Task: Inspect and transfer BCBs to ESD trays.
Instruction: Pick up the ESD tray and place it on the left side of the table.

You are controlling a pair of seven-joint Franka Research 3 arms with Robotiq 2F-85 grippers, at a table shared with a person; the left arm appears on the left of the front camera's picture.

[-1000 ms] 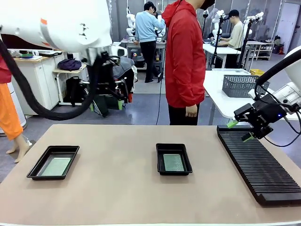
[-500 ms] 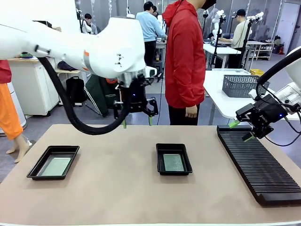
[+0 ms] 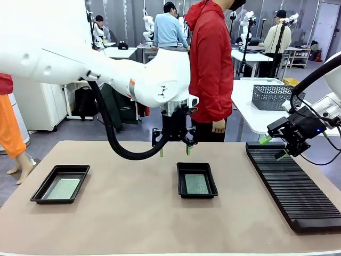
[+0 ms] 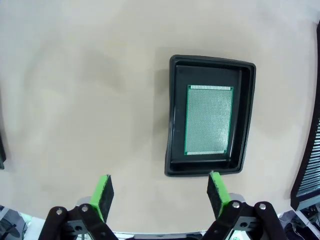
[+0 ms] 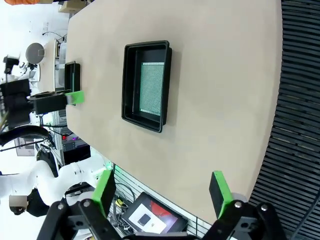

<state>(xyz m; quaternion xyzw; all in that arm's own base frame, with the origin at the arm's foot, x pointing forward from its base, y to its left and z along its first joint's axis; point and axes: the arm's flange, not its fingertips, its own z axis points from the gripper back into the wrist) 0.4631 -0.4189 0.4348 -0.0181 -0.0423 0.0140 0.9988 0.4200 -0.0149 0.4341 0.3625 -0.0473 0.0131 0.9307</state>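
Note:
Two black ESD trays lie on the tan table: one at the front left (image 3: 38,191) and one in the middle (image 3: 181,181). Each holds a flat green-grey BCB, the left one (image 3: 63,189) and the middle one (image 3: 196,184). My left gripper (image 3: 174,152) hangs open well above the table, to the left of the middle tray, holding nothing. In the left wrist view its fingers (image 4: 160,192) straddle bare table beside that tray (image 4: 172,115) and its BCB (image 4: 209,120). My right gripper (image 3: 272,148) is open and empty above the rack's far end. Its wrist view shows the open gripper (image 5: 162,190) and, beyond it, the middle tray (image 5: 131,85) and BCB (image 5: 151,87).
A long black ribbed rack (image 3: 298,186) runs along the table's right side. A person in a red jacket (image 3: 210,64) stands at the far edge, one hand hanging down. A grey wire-mesh basket (image 3: 274,97) sits on a white table behind the rack.
My left arm has swung right and down, from the back left to well above the table, to the left of the middle tray. The right gripper has barely moved.

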